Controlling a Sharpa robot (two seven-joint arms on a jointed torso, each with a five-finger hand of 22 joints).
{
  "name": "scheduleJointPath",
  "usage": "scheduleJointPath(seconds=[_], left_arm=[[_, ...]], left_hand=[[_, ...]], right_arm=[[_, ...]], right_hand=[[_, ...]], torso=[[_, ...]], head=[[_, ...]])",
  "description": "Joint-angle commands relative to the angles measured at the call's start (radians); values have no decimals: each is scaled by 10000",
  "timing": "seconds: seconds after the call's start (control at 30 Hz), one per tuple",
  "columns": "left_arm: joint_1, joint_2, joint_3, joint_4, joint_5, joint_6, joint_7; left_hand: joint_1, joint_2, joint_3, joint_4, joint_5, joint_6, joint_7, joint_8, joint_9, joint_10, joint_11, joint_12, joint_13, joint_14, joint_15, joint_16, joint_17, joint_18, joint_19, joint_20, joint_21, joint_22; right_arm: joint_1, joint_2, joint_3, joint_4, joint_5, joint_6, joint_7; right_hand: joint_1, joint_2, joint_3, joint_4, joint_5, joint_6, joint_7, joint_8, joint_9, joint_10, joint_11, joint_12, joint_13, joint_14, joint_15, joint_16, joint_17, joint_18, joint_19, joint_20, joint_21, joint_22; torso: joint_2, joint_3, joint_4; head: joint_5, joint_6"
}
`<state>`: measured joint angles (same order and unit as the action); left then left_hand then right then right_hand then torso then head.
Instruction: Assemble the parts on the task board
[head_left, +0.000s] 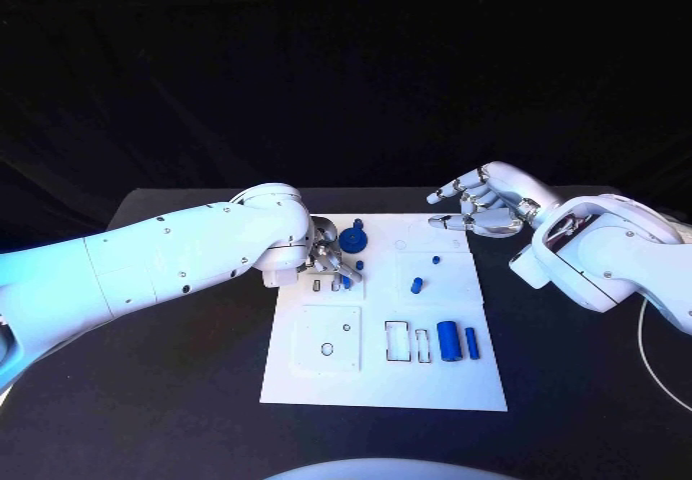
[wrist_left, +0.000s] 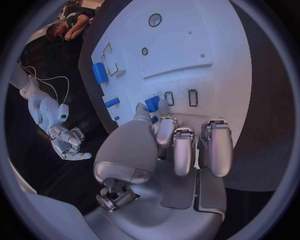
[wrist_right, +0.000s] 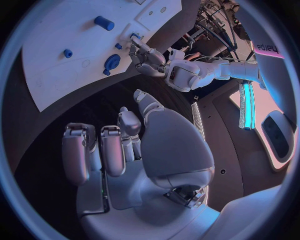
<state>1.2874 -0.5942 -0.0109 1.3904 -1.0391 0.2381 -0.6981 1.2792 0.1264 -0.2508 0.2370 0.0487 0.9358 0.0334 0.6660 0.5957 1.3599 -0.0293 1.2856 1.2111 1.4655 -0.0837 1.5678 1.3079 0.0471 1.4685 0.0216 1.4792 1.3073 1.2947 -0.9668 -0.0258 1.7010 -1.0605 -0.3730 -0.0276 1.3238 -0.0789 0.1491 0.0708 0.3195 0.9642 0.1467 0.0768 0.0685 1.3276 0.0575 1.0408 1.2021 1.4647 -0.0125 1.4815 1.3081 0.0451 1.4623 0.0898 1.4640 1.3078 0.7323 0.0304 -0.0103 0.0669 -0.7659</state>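
Meanwhile the left hand (head_left: 325, 258) pinched a small blue part (wrist_left: 152, 104) at the task board (head_left: 346, 385), near the blue gear (head_left: 355, 241); right hand (head_left: 483, 207) hovered empty, fingers loosely spread.

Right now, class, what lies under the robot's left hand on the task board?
Under the left hand, a small blue part at its fingertips and two rectangular slots on the task board. The fingers hide whether the part is gripped.

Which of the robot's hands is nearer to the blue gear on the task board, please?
Left. The left hand hovers over the task board right beside the blue gear. The right hand hovers off the board's far right corner, well apart from it.
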Motion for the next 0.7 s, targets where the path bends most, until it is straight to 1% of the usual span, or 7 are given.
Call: scheduleJointPath(seconds=[0.03, 0.17, 0.37, 0.47, 0.57, 0.67, 0.7], left_arm=[[11, 25, -3, -16, 134, 318, -1151], [11, 28, -8, -22, 155, 236, -1099], [11, 39, -12, -31, 246, 71, -1013], [11, 36, -14, -30, 269, -51, -953], [11, 19, -15, -23, 319, -219, -876], [11, -58, -15, 27, 442, -408, -806], [11, -95, -15, 55, 478, -463, -793]], left_hand=[[149, 11, 26, -64, 3, -71, 21, 65, 21, 66, -25, 23, 10, 1053, -47, 30, 2629, -120, 312, 5, 27, 1050], [359, 80, 169, -193, 7, -86, 2, 47, 51, 74, -45, 18, 18, 1053, -57, 30, 2629, -121, 314, 0, 31, 1060], [1655, 481, 1092, -963, 19, -275, -108, -180, 23, 26, -151, -64, -2, 1053, -151, 30, 2629, -108, 289, -73, 2, 1025], [2169, 513, 1623, -1297, 73, -393, -73, -399, -54, -48, -139, -171, -62, 1053, -152, 30, 2629, -104, 275, -98, -14, 1007], [2346, 428, 2106, -1447, 180, -431, -3, -563, -103, -107, -88, -286, -139, 1053, -110, 30, 2629, -102, 264, -75, -29, 993], [2120, -50, 3308, -1459, 182, -384, 118, -753, -87, -170, -34, -523, -325, 1053, -33, 30, 2629, -93, 244, 13, -61, 968], [2100, -89, 3370, -1458, 181, -382, 119, -760, -83, -168, -33, -526, -327, 1053, -44, 30, 2629, -94, 243, 25, -63, 967]], right_arm=[[-9, 9, -1, -6, -23, 164, -73], [-9, 14, -1, -12, -23, 163, -70], [-10, 11, -2, -11, -23, 161, -72], [-10, 9, -2, -13, -23, 166, -75], [-10, 9, -2, -15, -23, 173, -76], [-10, 19, -2, -20, -23, 187, -77], [-10, 22, -2, -23, -22, 192, -78]], right_hand=[[-97, 48, -15, 57, 32, 73, -4, -48, -11, -29, -21, -20, -5, 662, -79, -48, 841, 45, -19, -54, -63, 288], [-97, 48, -15, 57, 32, 73, -4, -48, -11, -29, -21, -20, -5, 662, -79, -48, 841, 45, -19, -54, -63, 288], [-105, 46, -18, 63, 38, 74, -4, -48, -11, -25, -22, -11, -1, 662, -79, -49, 841, 45, -18, -54, -62, 290], [-117, 43, -22, 73, 48, 76, -5, -49, -11, -18, -22, 2, 6, 662, -79, -51, 840, 44, -16, -54, -61, 294], [-117, 43, -22, 73, 48, 76, -5, -49, -11, -18, -22, 2, 6, 662, -79, -51, 840, 44, -16, -54, -61, 294], [-117, 43, -22, 73, 48, 76, -5, -49, -11, -18, -22, 2, 6, 662, -79, -51, 840, 44, -16, -54, -61, 294], [-117, 43, -22, 73, 48, 76, -5, -49, -11, -18, -22, 2, 6, 662, -79, -51, 840, 44, -16, -54, -61, 294]], torso=[[2, 4, 2], [2, 0, 1], [-7, 6, -7], [-4, 4, -7], [-5, 6, -6], [-6, 10, -9], [-7, 13, -10]], head=[[-11, 1], [0, -13], [27, -35], [34, -42], [35, -47], [39, -50], [42, -52]])
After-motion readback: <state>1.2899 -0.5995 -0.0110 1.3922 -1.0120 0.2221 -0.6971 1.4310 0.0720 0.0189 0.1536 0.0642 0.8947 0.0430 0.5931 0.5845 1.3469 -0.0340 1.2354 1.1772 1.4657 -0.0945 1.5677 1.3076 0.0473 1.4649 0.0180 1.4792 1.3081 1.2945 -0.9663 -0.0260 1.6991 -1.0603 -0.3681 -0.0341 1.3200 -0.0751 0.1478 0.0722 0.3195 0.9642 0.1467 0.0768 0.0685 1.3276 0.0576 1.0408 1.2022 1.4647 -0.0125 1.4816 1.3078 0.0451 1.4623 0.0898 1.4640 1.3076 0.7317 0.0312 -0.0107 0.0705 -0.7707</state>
